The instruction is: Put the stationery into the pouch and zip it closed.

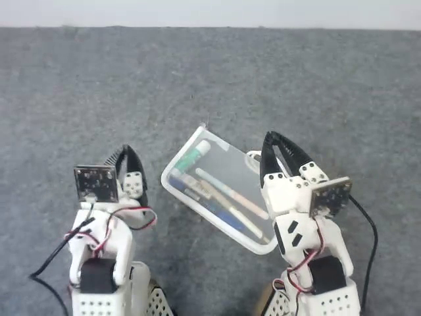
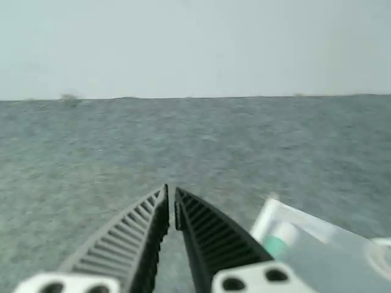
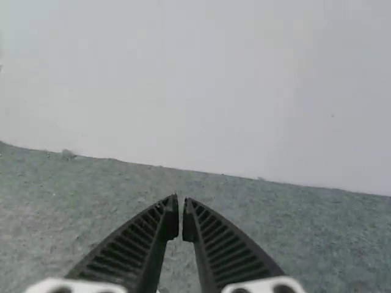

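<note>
Presently on view, largest first.

1. Flat grey felt-like table covering [image 1: 79,85], running to a pale wall at 12 o'clock.
2. White-and-black left arm [image 1: 102,257] at 7 o'clock and its twin, the right arm [image 1: 309,263], at 5 o'clock. They flank the pouch.
3. Clear plastic rectangular pouch with white edging [image 1: 230,168], lying flat just below centre. Its long axis runs from about 10 o'clock to about 4 o'clock, and its 4 o'clock end passes under the right arm.
4. Left gripper [image 2: 171,194]: black ribbed fingers drawn together at the tips, holding nothing, apart from the pouch on the gripper's 3 o'clock side.
5. Right gripper [image 3: 181,201]: likewise pinched closed and empty, near the pouch's 2 o'clock corner.
6. Contents, all inside the pouch, the pens lying along its length:
   - a white stick with a green band [image 1: 195,155] toward 11 o'clock
   - a dark blue pen [image 1: 204,204] along the 7 o'clock edge
   - a pale slim pen [image 1: 230,192] between them
7. Small white ring [image 1: 252,158] at the pouch's 2 o'clock corner, just beside the right gripper; apparently a looped strap.

Judgement: the filling step looks complete, so the zip is the step in hand. Whether the zip is fully drawn cannot be told. If it is not, the next move calls for one gripper to pin the pouch while the other pinches the zip pull and draws it along the edge.
</note>
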